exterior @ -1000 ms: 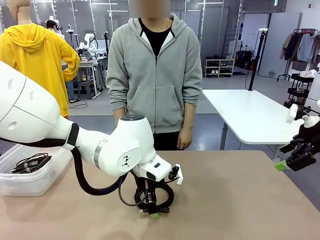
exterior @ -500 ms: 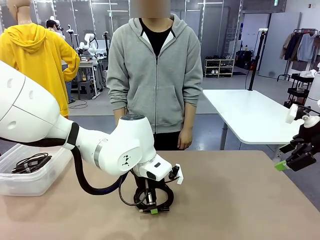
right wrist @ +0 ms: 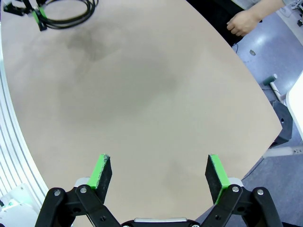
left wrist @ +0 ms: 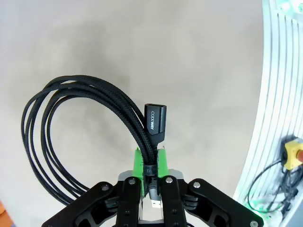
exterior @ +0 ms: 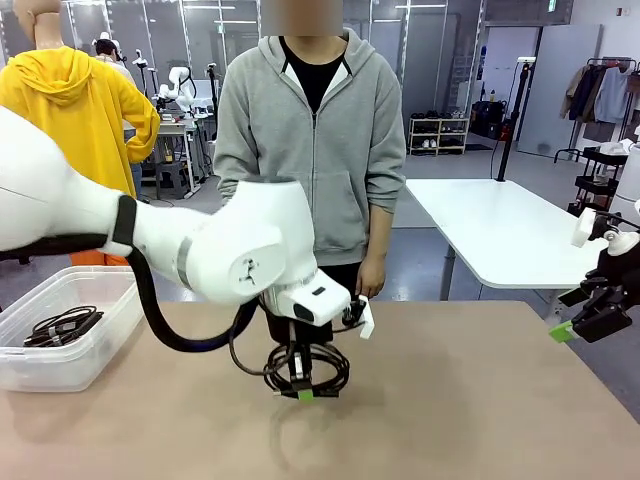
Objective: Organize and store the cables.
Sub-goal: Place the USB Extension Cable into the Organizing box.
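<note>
A coiled black cable [exterior: 312,371] hangs just above the brown table [exterior: 480,400], and my left gripper [exterior: 303,391] is shut on its bundled loops. In the left wrist view the green pads [left wrist: 138,160] of the left gripper [left wrist: 150,161] pinch the cable [left wrist: 57,123] beside its black plug [left wrist: 155,124]. More coiled cables [exterior: 62,325] lie in a clear plastic bin [exterior: 75,365] at the table's left edge. At the right edge of the table my right gripper [exterior: 578,326] hovers open with nothing in it; its view shows the right gripper [right wrist: 158,172] over bare table, with the held cable [right wrist: 71,12] far off.
A person in a grey hoodie [exterior: 310,150] stands at the far side, hands down; one hand [right wrist: 244,21] is near the table edge. A white table [exterior: 500,230] stands behind on the right. The brown tabletop to the right of the held coil is bare.
My left gripper has shut on the coil and lifted it off the table, the arm rising. The right arm has not moved.
</note>
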You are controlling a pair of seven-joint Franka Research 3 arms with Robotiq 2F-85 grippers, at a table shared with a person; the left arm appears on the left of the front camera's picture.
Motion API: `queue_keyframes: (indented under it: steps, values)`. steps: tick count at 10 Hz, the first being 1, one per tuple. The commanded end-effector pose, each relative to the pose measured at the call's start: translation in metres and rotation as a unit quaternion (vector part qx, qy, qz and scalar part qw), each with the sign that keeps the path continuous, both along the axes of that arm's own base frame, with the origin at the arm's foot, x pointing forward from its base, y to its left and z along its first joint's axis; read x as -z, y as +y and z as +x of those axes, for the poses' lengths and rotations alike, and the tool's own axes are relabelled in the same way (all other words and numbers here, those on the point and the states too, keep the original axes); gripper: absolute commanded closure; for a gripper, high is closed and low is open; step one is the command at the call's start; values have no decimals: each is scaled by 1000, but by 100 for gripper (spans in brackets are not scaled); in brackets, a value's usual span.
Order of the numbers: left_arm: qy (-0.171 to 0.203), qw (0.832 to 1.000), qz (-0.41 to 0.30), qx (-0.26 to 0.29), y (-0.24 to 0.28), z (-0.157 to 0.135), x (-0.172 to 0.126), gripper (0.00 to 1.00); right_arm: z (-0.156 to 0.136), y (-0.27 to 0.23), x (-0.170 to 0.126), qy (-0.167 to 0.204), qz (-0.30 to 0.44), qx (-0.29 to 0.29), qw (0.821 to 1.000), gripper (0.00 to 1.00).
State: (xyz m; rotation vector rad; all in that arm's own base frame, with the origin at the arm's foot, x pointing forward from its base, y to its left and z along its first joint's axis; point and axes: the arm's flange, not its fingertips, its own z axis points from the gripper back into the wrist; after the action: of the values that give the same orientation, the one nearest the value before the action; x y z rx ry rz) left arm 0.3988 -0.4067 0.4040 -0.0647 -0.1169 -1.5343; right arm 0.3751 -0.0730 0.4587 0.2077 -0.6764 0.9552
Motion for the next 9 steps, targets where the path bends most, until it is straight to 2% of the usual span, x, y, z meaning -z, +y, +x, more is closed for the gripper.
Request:
queue_keyframes:
  steps: [1, 2, 3, 6, 7, 8, 9]
  values:
    - [-21, 1000, -2, 4, 12, -10, -17, 100, 1, 2, -1, 3, 8, 10, 1000, 0]
    - [-24, 999, -4, 29, 11, -13, -19, 100, 1, 2, -1, 3, 8, 10, 1000, 0]
    - [-14, 1000, -2, 0, 3, -5, -19, 100, 1, 2, -1, 3, 8, 10, 1000, 0]
    - [-14, 1000, -2, 0, 3, -5, -19, 100, 1, 2, -1, 3, 8, 10, 1000, 0]
    - [-16, 1000, -1, 4, 4, -5, -19, 87, 1, 2, -1, 3, 8, 10, 1000, 0]
    - [-79, 995, 44, 40, 23, -2, -32, 87, 1, 2, -1, 3, 8, 10, 1000, 0]
    - [-72, 993, 66, 64, 54, -2, -46, 87, 1, 2, -1, 3, 8, 10, 1000, 0]
